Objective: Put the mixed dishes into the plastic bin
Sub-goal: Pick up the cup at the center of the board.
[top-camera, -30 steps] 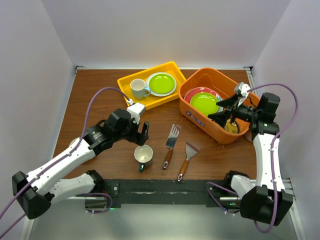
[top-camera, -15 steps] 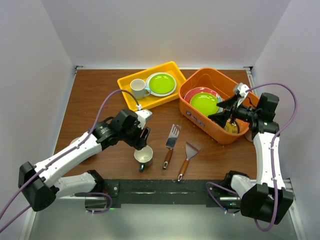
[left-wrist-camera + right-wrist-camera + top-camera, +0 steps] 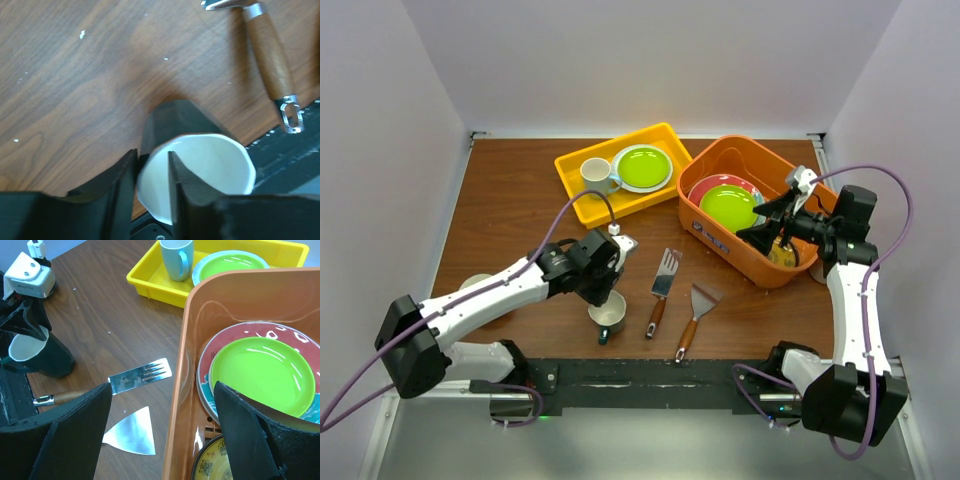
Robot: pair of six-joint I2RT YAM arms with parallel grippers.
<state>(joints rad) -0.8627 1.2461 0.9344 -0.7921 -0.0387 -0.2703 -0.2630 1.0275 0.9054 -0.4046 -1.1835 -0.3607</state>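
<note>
Closure of my left tool (image 3: 150,156) on the dark-teal mug (image 3: 205,167). A second ago this tool hung wide and off to one side of the mug. It has since swung over it and drawn its jaws narrow, one finger outside the wall and the other inside the cream interior, with the rim between them. Whether they pinch the wall yet I cannot tell. The mug stands upright on the bench (image 3: 510,200), directly under the tool. My right tool (image 3: 162,390) has not moved: jaws wide, holding nothing, poised over the rim of the plastic bin (image 3: 718,243). Ahead of it inside the bin, a lime green plate (image 3: 260,367) lies on a red-rimmed plate (image 3: 235,335), and a yellow patterned plate (image 3: 210,465) lies just below it. I judge the mug to be the dish in hand, with its lift and carry to the bin not yet begun. Beyond my left tool a yellow tray (image 3: 570,170) holds a pale blue mug (image 3: 595,177) and another green plate (image 3: 642,167). Two spatulas (image 3: 662,285) lie between my tools. The bench is dark wood grain with pale flecks, and plain white walls close three sides.
</note>
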